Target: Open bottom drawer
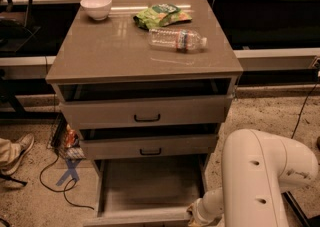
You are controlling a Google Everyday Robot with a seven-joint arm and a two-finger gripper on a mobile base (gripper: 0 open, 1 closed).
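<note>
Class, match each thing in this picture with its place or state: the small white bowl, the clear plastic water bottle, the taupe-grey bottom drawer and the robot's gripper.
Things
1. small white round bowl
2. clear plastic water bottle
3. taupe-grey bottom drawer
4. robot's gripper

Places or states
A. pulled out, plain interior showing
B. upright near the far left corner of the cabinet top
C. low, by the drawer front's right end
D. lying on its side on the cabinet top

Pairs: 1-B, 2-D, 3-A, 4-C

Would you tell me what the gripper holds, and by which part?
Cannot be told: the gripper sits at the front edge of the taupe-grey bottom drawer, hold hidden.
</note>
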